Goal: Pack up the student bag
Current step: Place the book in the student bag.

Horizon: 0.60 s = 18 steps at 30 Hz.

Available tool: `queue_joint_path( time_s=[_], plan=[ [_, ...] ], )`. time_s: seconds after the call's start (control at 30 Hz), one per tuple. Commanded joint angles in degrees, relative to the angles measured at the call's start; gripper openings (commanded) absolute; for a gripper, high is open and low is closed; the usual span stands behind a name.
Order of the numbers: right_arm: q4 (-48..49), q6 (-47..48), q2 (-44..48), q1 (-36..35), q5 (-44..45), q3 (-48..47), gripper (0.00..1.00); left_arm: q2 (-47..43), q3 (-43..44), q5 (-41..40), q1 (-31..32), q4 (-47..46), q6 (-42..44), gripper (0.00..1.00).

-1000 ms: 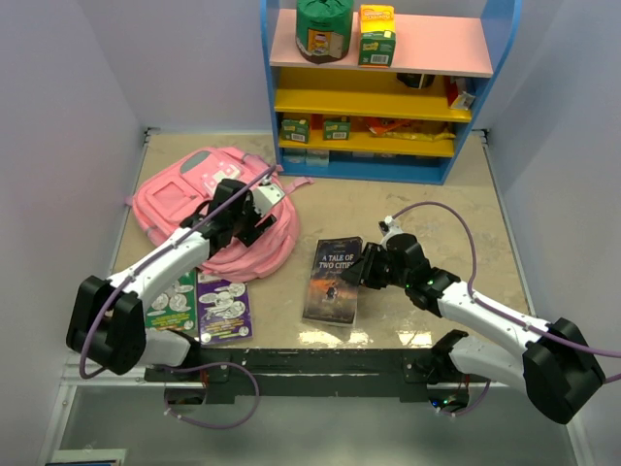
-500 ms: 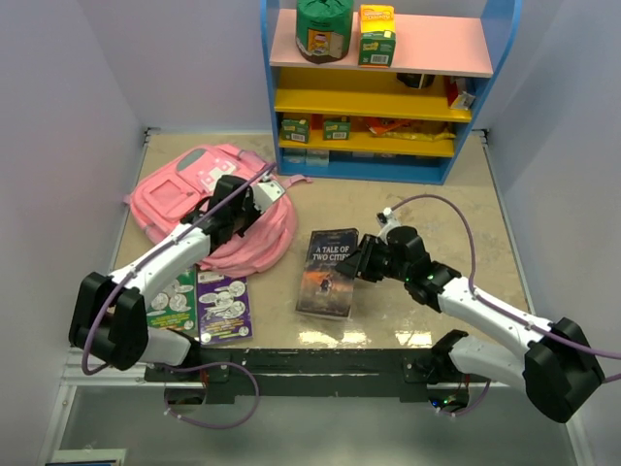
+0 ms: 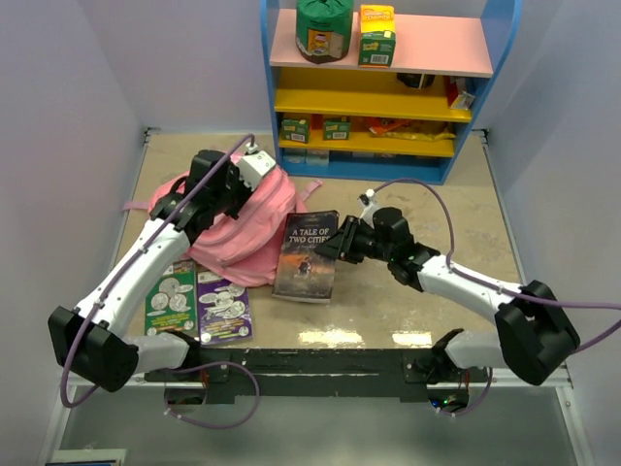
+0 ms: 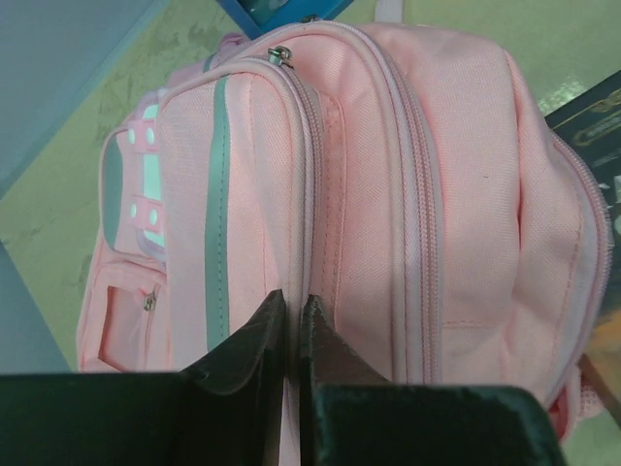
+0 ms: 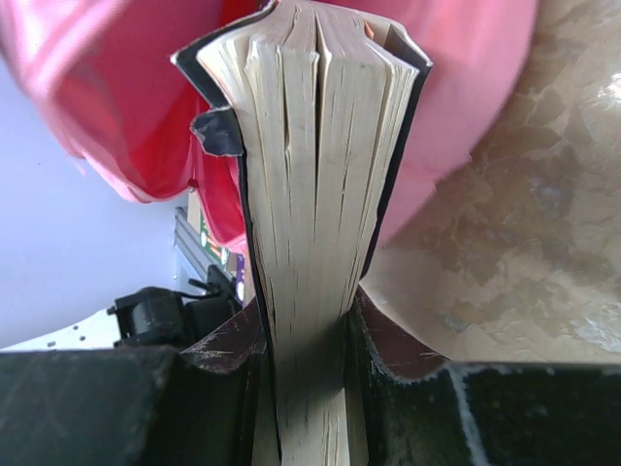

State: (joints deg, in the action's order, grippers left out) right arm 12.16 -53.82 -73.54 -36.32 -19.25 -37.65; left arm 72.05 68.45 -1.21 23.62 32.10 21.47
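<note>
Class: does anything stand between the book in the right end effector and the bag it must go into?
No object lies between the book and the bag; they are close together. The bag's main zip, seen from the right wrist, is open, so the red lining shows.

Probably robot lab cell; plain lilac walls [image 3: 58, 116]; bright toy-like shelf [image 3: 437, 44]; arms [image 3: 131, 277] bolted to table [image 3: 456, 214].

Soft pink student bag [image 3: 254, 218], pale grey stripe and front pockets uppermost, main zip open, front pocket zips closed, fabric bunched and humped up, on the counter [image 3: 485, 228], just front-left of the blue shelf unit [image 3: 388, 172]
</note>
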Motion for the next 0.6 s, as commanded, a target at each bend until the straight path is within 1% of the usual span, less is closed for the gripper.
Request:
queue_joint_path(
  time_s=[0.0, 0.07, 0.1, 0.2, 0.33, 0.37, 0.47, 0.57],
  plan=[
    [14.28, -4.8, -2.82, 0.11, -5.1, -2.6, 0.0, -4.2, 8.19, 9.09, 0.11, -2.66, -2.4, 0.01],
    [17.08, -6.03, -5.2, 0.19, -6.41, -3.92, 0.0, -4.11, 8.55, 12.8, 0.11, -0.65, -2.05, 0.02],
    [17.97, -6.73, -8.08, 0.19, -6.94, -4.62, 0.0, -4.02, 8.46, 15.86, 0.2, -0.02, -2.05, 0.02],
    [21.32, -9.8, -12.67, 0.11, -8.09, -8.39, 0.0, -4.63, 6.44, 18.96, 0.11, 0.51, -1.52, 0.01],
    [25.44, -14.54, -21.44, 0.1, -6.25, -13.76, 0.0, -5.26, 4.51, 19.85, 0.11, -0.54, -1.7, 0.01],
    [29.37, -15.69, -22.95, 0.19, -6.16, -14.72, 0.0, -5.08, 4.42, 19.85, 0.2, -0.37, -1.79, 0.01],
    [35.28, -18.42, -28.92, -0.33, -4.84, -18.94, 0.0, -4.9, 3.72, 19.32, 0.11, -0.72, -1.7, 0.0],
    [37.22, -18.95, -33.58, -2.17, 0.77, -22.81, 0.0, -4.99, 3.27, 18.71, 0.11, -1.51, -1.96, 0.0]
  ],
)
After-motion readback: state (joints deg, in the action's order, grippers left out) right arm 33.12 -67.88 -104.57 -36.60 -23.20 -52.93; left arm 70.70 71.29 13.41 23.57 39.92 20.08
